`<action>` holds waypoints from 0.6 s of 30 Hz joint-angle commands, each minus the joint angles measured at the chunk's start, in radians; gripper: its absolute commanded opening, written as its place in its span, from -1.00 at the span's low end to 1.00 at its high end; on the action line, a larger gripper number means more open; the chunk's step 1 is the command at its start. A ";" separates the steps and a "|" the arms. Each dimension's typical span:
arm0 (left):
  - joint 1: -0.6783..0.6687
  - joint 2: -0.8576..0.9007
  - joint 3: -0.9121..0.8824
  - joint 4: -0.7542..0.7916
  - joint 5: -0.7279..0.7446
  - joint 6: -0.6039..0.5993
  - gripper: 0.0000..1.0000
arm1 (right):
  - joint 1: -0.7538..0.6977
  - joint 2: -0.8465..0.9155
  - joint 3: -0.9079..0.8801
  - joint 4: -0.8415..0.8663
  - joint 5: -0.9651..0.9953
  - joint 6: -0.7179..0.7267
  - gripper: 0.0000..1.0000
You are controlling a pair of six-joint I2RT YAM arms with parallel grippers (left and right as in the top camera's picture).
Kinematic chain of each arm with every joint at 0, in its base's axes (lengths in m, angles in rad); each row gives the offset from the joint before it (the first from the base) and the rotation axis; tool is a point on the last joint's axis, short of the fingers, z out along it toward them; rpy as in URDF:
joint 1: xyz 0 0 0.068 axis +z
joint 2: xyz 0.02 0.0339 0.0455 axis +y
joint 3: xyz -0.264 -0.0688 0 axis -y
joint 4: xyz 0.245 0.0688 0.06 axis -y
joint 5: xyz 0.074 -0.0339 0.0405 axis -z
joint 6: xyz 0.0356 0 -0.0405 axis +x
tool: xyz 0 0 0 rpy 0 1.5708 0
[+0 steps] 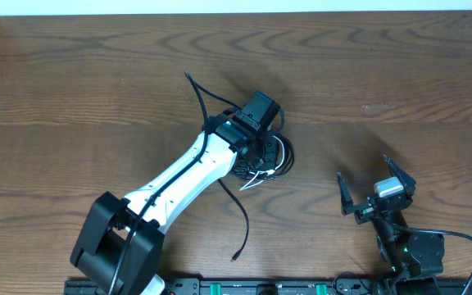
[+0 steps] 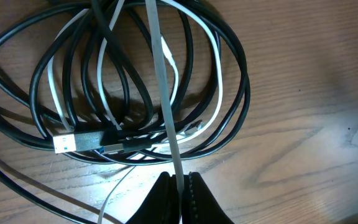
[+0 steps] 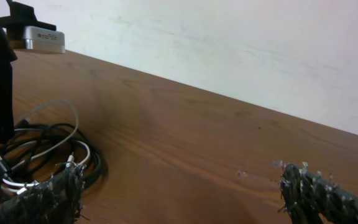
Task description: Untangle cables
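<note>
A loose coil of cables (image 1: 262, 161) lies near the middle of the wooden table (image 1: 97, 74), slightly toward its front edge. Most cords are thin and black; one white cable (image 2: 218, 74) loops through them. A flat silver-white plug (image 2: 64, 144) rests on the lower left of the coil. One black tail trails off toward the table's front edge.

The left arm (image 1: 183, 176) reaches diagonally from the table's front left corner, its wrist over the coil. The left gripper (image 2: 178, 182) is pinched closed on a pale strand that arcs slackly across the loops.

The right gripper (image 1: 365, 172) sits near the table's front right, well apart from the coil, jaws spread wide and holding nothing.
</note>
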 commanded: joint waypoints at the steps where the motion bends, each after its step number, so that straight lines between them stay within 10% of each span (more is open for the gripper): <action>1: 0.000 0.002 0.004 -0.001 -0.011 0.010 -0.85 | 0.004 -0.005 -0.001 -0.005 0.000 0.011 0.99; 18: 0.000 0.001 0.004 0.036 -0.011 0.010 -0.85 | 0.004 -0.005 -0.001 -0.005 0.000 0.011 0.98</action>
